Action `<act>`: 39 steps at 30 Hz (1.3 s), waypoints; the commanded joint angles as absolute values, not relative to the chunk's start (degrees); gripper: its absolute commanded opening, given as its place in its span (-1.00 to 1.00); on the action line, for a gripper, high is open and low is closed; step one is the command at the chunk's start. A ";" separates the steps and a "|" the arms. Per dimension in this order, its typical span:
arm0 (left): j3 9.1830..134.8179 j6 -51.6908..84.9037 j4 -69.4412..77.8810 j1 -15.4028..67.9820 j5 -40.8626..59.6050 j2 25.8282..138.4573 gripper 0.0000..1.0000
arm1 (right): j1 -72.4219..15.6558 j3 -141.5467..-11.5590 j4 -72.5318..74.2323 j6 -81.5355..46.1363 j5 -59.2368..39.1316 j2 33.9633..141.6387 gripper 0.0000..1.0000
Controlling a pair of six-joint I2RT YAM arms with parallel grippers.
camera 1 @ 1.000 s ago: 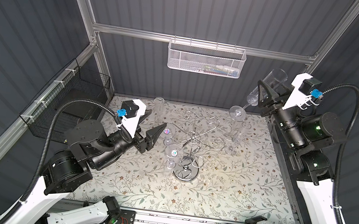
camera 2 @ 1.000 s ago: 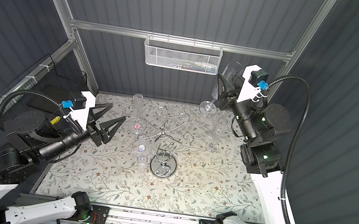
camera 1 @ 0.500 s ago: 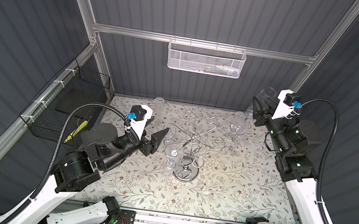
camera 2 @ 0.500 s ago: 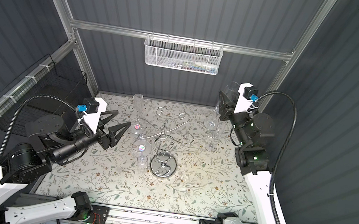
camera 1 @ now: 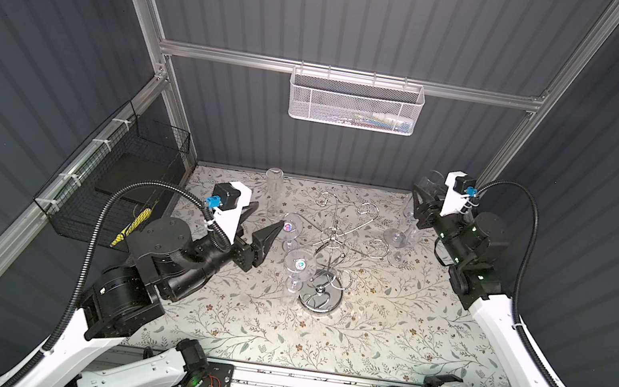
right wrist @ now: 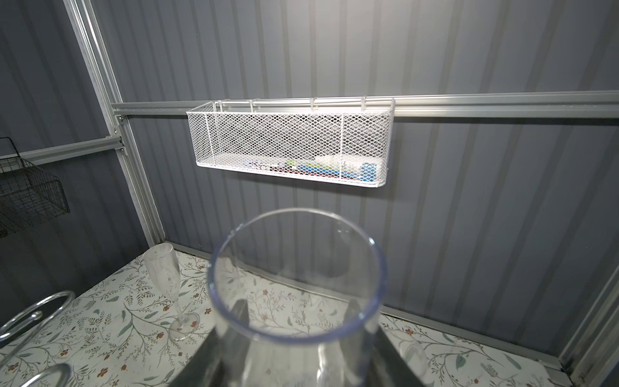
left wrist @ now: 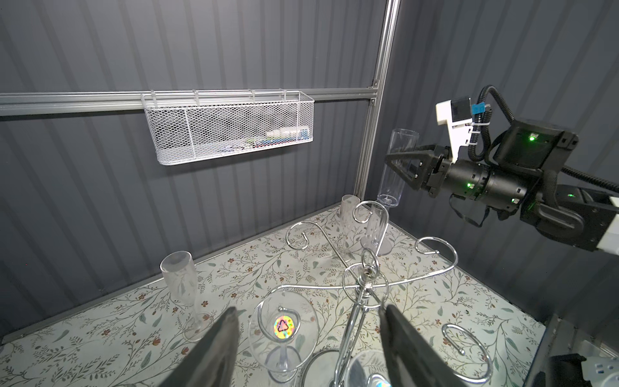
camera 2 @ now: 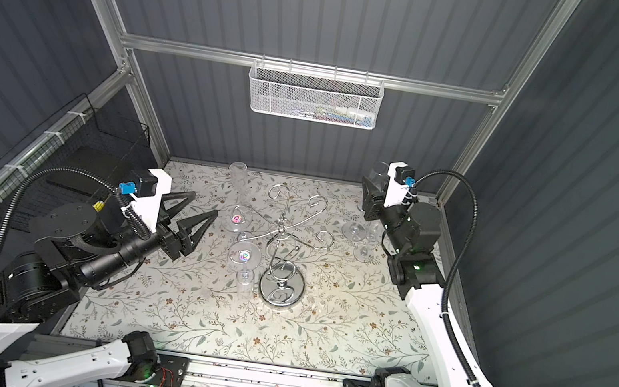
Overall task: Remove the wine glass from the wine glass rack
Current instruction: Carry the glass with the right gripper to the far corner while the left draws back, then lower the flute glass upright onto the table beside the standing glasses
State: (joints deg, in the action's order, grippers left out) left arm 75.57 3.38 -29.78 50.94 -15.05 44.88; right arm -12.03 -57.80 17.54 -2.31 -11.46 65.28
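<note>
Wine glass [left wrist: 403, 140]: clear flute, upright, off the rack [camera 1: 331, 233], out by the back right corner. Right gripper [left wrist: 400, 164] has it, jaws part closed and pinching the bowl from both sides around mid-height, rim well above the fingers. In the right wrist view the rim sits big and close between them. The stem drops behind other glassware, but the foot is well clear of the table [camera 1: 362, 329]. Left gripper [camera 1: 266, 217]: jaws spread wide, nothing in them, tips just beside two hanging glasses [camera 1: 291, 227] on the rack's left arms.

Handling, my read: light, stiff, thin-walled, smooth, so slippery. Too much squeeze could crack it or shoot it out. The bowl is the widest part and the safest hold. The stem is thin and hard to see. It is tall with a small foot, so it tips easily on set-down and needs to go down straight.

Room is tight on the right. Standing flutes [left wrist: 348, 214] crowd the table near the held one, a curled rack arm reaches that way, and the back wall, side wall and corner post sit close behind the gripper. Another flute [camera 1: 272, 188] stands back left, well apart. The best open table I see is in front of the rack, toward me. The white basket [camera 1: 355, 105] hangs high on the back wall, out of the way.
</note>
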 commanded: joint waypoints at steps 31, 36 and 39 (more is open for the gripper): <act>74.53 5.71 -28.57 50.97 -18.27 48.75 0.36 | -18.22 -46.15 52.34 2.14 -6.88 88.42 -0.12; 74.53 5.71 -28.66 50.90 -18.37 48.91 0.36 | -19.80 -44.68 56.46 2.87 -3.26 89.98 -0.12; 74.53 5.80 -28.73 50.94 -18.13 49.00 0.36 | -21.08 -43.71 59.07 3.22 -0.12 91.24 -0.12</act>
State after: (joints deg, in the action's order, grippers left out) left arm 75.13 5.19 -29.91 50.94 -17.61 49.15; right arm -20.16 -44.42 52.62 1.98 -4.25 90.48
